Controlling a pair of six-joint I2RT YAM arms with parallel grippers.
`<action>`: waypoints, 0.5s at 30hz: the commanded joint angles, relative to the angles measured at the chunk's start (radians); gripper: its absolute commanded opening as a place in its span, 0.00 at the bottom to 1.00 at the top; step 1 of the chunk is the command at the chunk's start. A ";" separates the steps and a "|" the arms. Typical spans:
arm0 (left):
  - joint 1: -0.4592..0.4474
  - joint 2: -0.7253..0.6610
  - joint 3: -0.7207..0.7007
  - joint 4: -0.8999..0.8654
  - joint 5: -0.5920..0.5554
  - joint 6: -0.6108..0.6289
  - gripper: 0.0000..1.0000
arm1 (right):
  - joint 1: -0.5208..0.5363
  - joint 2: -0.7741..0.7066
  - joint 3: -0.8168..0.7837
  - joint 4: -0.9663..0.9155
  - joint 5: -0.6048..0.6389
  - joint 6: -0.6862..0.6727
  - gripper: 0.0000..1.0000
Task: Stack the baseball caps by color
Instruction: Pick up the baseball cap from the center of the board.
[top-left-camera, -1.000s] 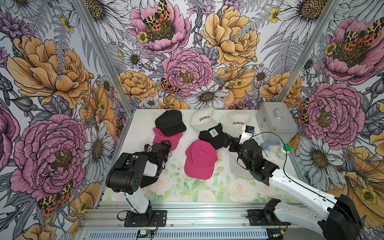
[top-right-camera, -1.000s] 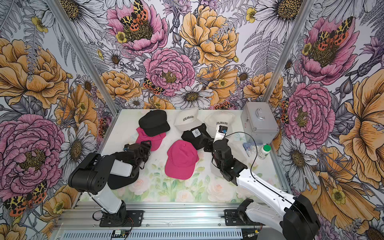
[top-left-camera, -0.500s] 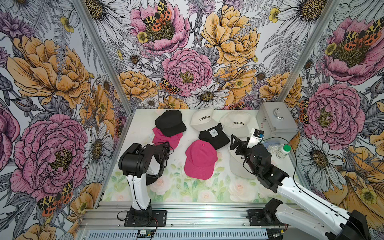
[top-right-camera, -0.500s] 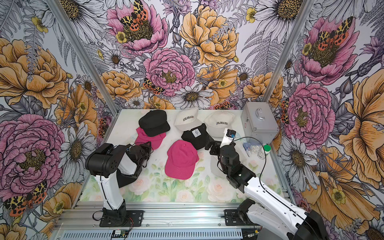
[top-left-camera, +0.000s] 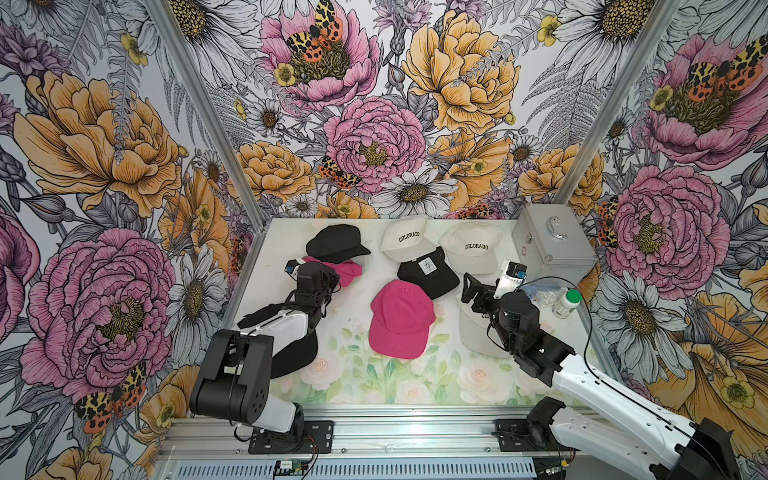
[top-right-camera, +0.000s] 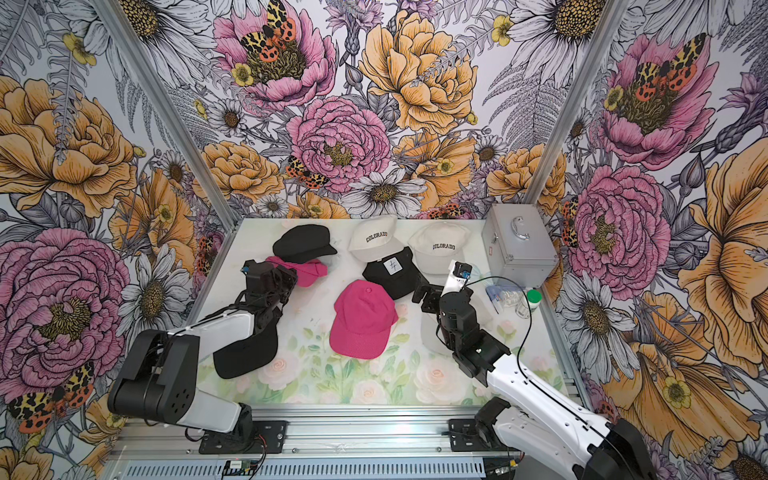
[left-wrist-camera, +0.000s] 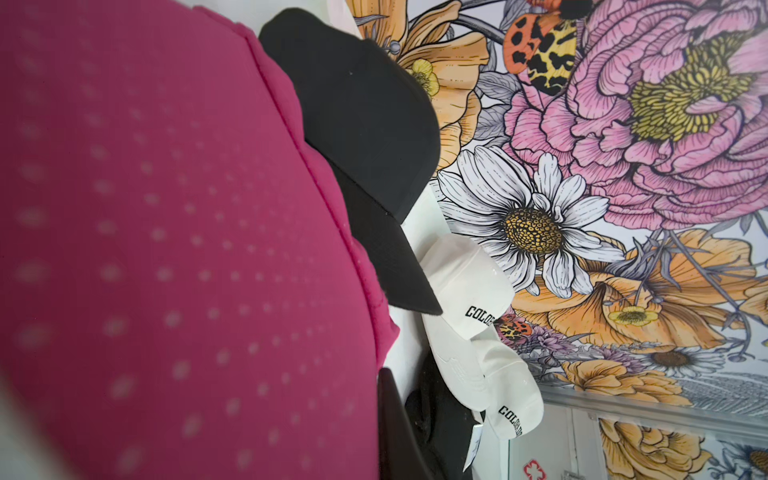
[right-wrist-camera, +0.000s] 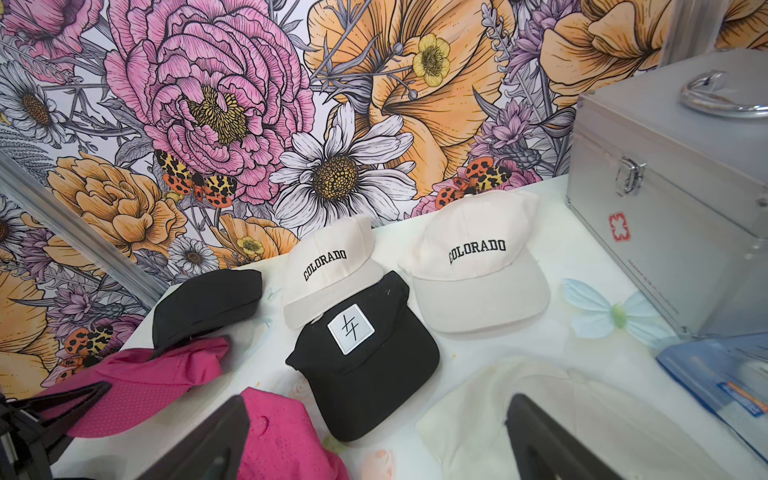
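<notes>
The left hand (top-left-camera: 321, 277) sits at the far left of the counter (top-left-camera: 353, 386), closed down tight and, by the look of it, pinching the far pink cap (top-left-camera: 348, 269). That cap lies crosswise with a black cap (top-left-camera: 336, 243) overlapping its far edge. Its mate, the middle pink cap (top-left-camera: 400, 319), lies to the right of that hand and nearer the front, so I'd guess the carry runs that way, with both hands about equally near that cap. The right hand (right-wrist-camera: 378, 401) hangs spread wide above a cream cap (top-left-camera: 471, 336), gripping nothing. From above, the left hand's own bulk hides its jaws. The left wrist view shows perforated pink cloth up close, the black brim against it. Only the right wrist view shows the white patch on the patched black cap (right-wrist-camera: 365, 374) clearly.
</notes>
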 joint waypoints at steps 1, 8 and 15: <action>-0.025 -0.122 0.098 -0.264 -0.046 0.224 0.00 | -0.011 0.029 0.015 0.034 0.019 0.007 0.99; -0.005 -0.184 0.246 -0.411 0.134 0.337 0.00 | -0.039 0.143 0.030 0.090 -0.036 0.056 1.00; -0.024 -0.178 0.288 -0.411 0.324 0.381 0.00 | -0.145 0.177 -0.003 0.198 -0.217 0.191 0.99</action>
